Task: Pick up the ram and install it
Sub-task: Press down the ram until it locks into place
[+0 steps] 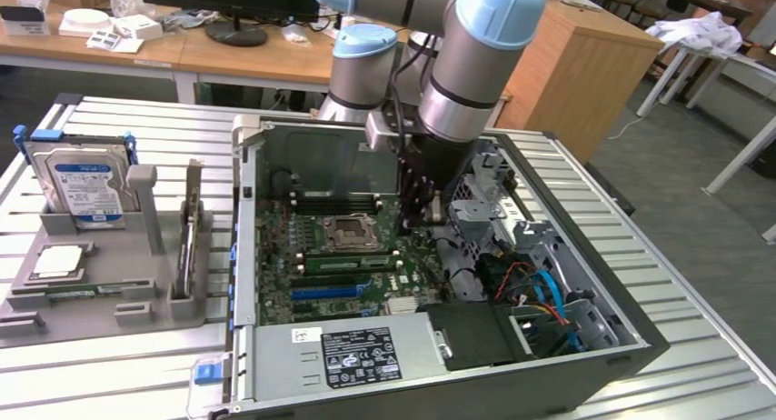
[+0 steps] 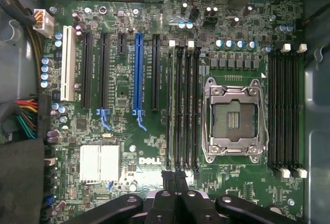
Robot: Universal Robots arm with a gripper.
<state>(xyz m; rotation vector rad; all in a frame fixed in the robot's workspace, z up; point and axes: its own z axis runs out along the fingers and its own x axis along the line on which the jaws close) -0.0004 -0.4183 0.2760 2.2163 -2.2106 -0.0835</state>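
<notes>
Gripper (image 2: 175, 178): fingers clenched, nothing I see held, at memory slots (image 2: 183, 105) just beside CPU socket (image 2: 234, 115); blue card slot (image 2: 137, 74) beyond.

Open computer case (image 1: 424, 347), centre of surface (image 1: 109, 384); claw (image 1: 422, 218) lowered over motherboard (image 1: 318, 288). Grey holder (image 1: 109, 288), surface's exterior-view-left edge: upright hard drive (image 1: 83, 184), processor chip (image 1: 58, 261).

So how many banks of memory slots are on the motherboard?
2: one bank beside the processor socket toward the blue slot, the other bank on the socket's opposite side.
</notes>
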